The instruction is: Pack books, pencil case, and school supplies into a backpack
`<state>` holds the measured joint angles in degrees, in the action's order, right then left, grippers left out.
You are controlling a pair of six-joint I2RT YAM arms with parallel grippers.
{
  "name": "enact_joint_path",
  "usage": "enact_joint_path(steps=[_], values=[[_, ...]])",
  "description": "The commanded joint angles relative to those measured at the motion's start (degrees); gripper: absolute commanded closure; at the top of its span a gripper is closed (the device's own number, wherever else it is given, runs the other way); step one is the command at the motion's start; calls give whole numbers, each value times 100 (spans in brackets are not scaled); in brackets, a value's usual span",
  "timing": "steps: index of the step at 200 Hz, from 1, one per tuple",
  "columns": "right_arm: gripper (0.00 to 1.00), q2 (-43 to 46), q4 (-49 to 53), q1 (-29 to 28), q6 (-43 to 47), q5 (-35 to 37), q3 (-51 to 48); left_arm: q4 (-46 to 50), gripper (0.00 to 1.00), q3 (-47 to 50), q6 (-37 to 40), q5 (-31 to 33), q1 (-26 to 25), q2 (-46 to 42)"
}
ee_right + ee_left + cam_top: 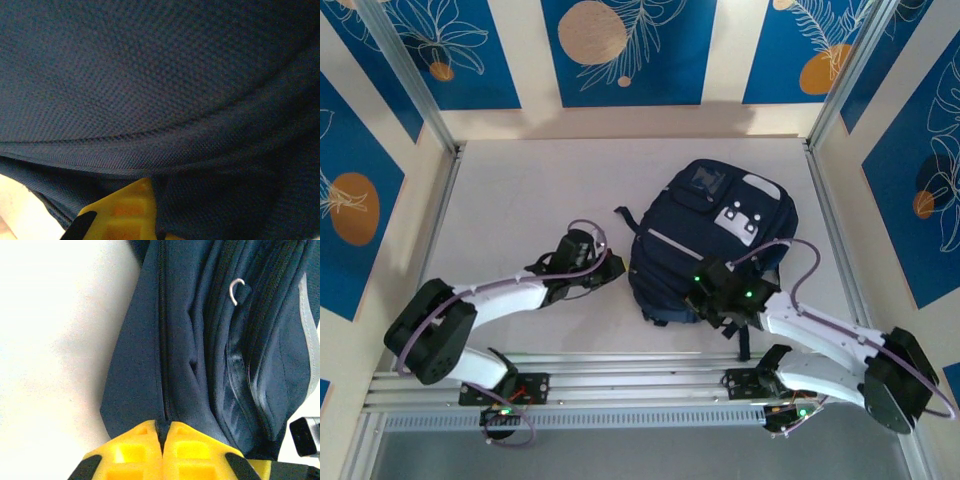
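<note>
The backpack (pixel 720 230) lies right of centre. At its left edge the left gripper (pixel 162 429) is pressed shut at the end of the zipper (pixel 162 340), likely to draw it. The right gripper (pixel 715 300) clamps backpack fabric at the lower edge, probably to brace it.

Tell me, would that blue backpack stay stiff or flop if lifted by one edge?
Probably floppy: the backpack creases and folds beside its zips in the left wrist view. Pushed, it would likely drag and bunch rather than slide, its weave being coarse. Lying flat on the table, it seems unlikely to roll or tip.
</note>
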<state>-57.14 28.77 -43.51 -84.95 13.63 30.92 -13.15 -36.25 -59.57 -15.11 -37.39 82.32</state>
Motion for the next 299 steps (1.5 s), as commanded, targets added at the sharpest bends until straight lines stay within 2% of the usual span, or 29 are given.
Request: enact_joint_path(steps=[1,36,82,111,144,165,178,201,221,240,244,254,264,271,280,284,299], values=[[100,543,725,391,1083,-305,-299,-121,100,-236,140,523,406,262],[100,1241,1007,1033,1964,-966,-481,-268,100,-728,207,351,460,886],[100,1971,1479,1949,2542,-1572,-525,-488,100,-1292,157,168,625,1672],[100,1980,1472,2337,2793,-1934,-534,-521,100,-1978,185,-25,712,2355],[100,1877,1283,2501,2959,-2274,-586,-386,100,-3110,249,-353,891,3316],[100,1684,998,2533,2939,-2492,-625,-554,100,-3502,283,-448,1071,3518],[100,1486,726,2536,2922,-2619,-625,-323,100,-3754,453,-528,1140,3462],[100,813,-98,2465,2848,-2957,-528,473,62,-3967,949,-515,1231,2963],[100,-97,-756,1912,2772,-2712,-57,1347,44,-3852,1487,-38,1328,2128],[100,-1200,-1247,1161,2698,-2415,776,1926,31,-3545,1814,497,1517,1220],[100,-1464,-1341,1000,2679,-2389,980,1986,26,-3469,1874,578,1566,1026],[100,-2068,-1519,613,2606,-2292,1519,2177,1,-3341,2045,749,1668,549],[100,-2673,-1694,278,2527,-2242,2054,2481,0,-3335,2298,895,1735,145],[89,-3130,-1802,92,2497,-2274,2455,2746,0,-3383,2439,1050,1765,-83],[56,-3654,-1791,-96,2479,-2264,3001,3014,0,-3443,2630,1156,1792,-356],[45,-3867,-1765,-160,2479,-2260,3227,3094,0,-3462,2737,1166,1806,-461],[20,-4345,-1735,-291,2521,-2297,3806,3438,0,-3537,3126,1263,1821,-771]])
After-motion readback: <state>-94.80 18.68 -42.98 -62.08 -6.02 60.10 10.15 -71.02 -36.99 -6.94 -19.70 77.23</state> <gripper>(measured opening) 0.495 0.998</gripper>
